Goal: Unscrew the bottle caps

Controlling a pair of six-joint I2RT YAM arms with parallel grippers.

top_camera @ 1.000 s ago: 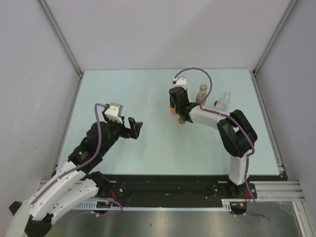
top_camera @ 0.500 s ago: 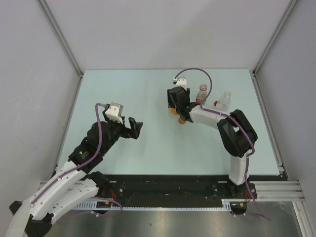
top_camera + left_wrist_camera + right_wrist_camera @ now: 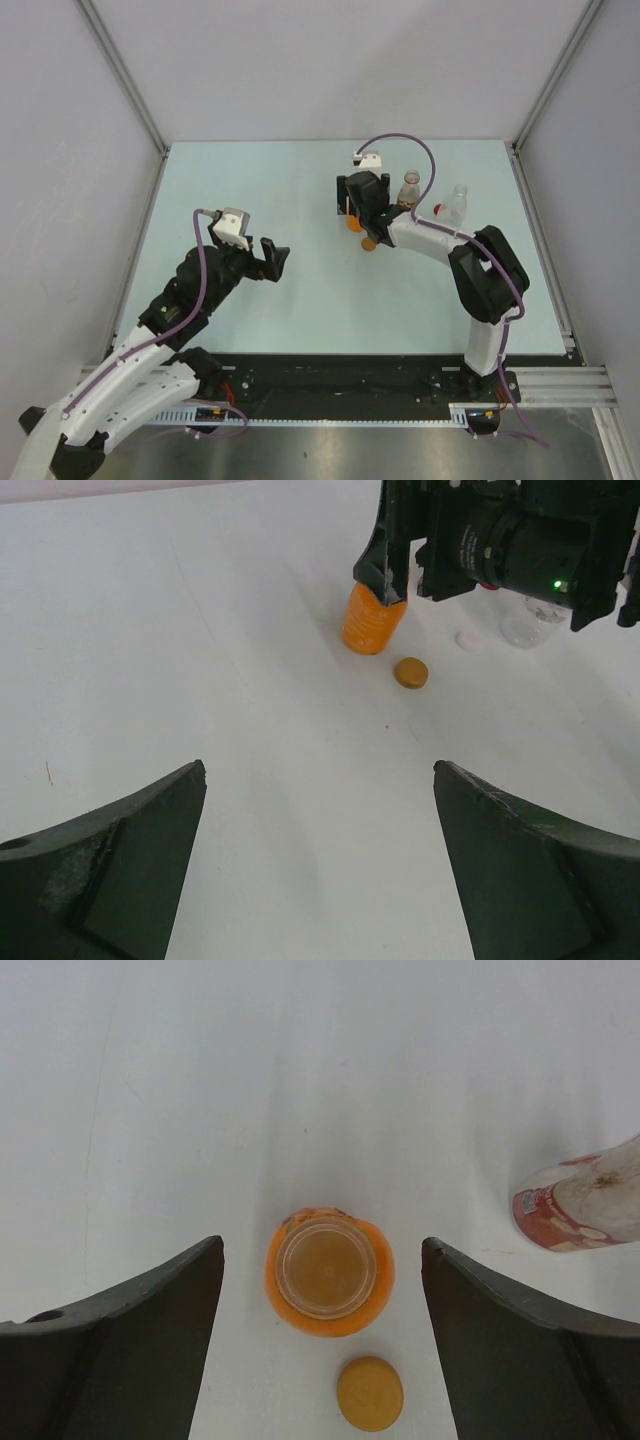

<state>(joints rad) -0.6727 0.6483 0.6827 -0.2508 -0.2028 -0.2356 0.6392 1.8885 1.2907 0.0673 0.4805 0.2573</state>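
Release stage at the orange bottle [image 3: 330,1270]. I am holding the right fingers [image 3: 130,1320] spread wide, one on each side of this bottle and touching neither it nor anything else. The bottle is standing upright on the table [image 3: 150,1080] with its mouth uncovered, and the orange cap [image 3: 370,1393] is lying flat on the table just beside its base. The left fingers [image 3: 130,850] are likewise spread and empty, hovering well apart from the group. The labelled bottle [image 3: 580,1205] is standing near, to one side, with the clear bottle [image 3: 525,625] beyond it. A white cap [image 3: 467,639] and a red cap [image 3: 437,209] are lying loose near those two. I cannot tell whether either neck is carrying a cap. I am judging this bottle finished. The next move calls for lifting the right arm clear and checking the two remaining necks.
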